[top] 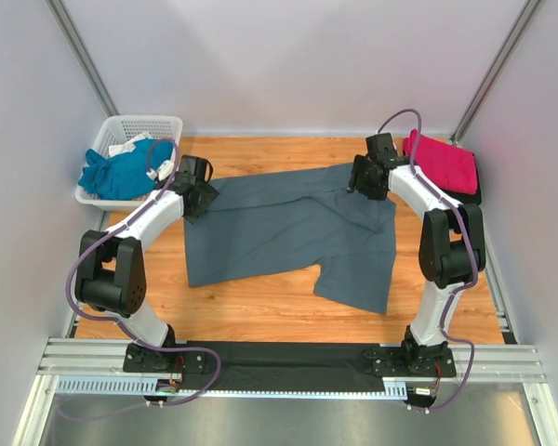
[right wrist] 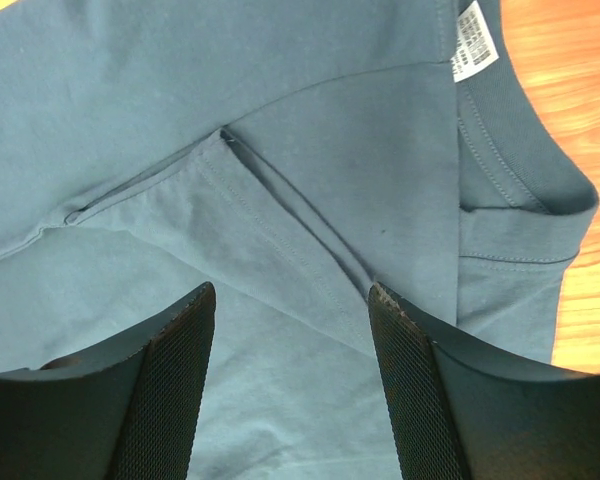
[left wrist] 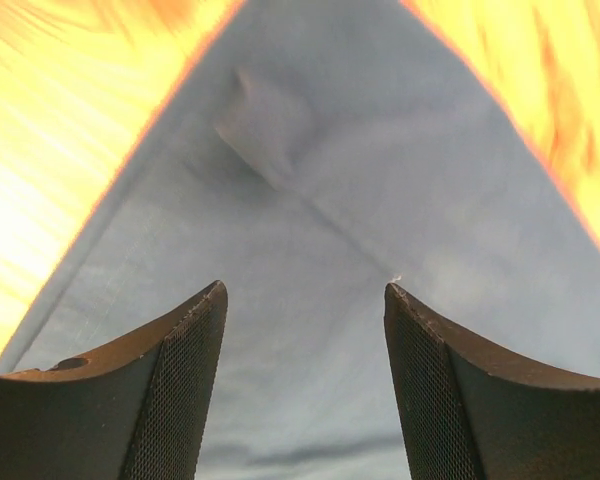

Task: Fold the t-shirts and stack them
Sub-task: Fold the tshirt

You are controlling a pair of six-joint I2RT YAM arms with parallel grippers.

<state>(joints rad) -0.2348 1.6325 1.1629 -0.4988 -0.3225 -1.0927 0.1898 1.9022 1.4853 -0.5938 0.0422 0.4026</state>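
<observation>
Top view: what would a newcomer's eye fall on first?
A large slate-grey t-shirt lies spread on the wooden table, the open left gripper and open right gripper over its far corners. A magenta t-shirt sits folded at the far right; a teal t-shirt lies in the white basket at the far left.

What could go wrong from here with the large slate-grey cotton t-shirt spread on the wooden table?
The left gripper hangs open over a narrow corner of the large slate-grey cotton t-shirt, with the wooden table showing on both sides. Closing there may catch little cloth and slip. The right gripper, also open, is above overlapping folds near the white collar label. It might pinch only some layers, so the fold could come out crooked.
</observation>
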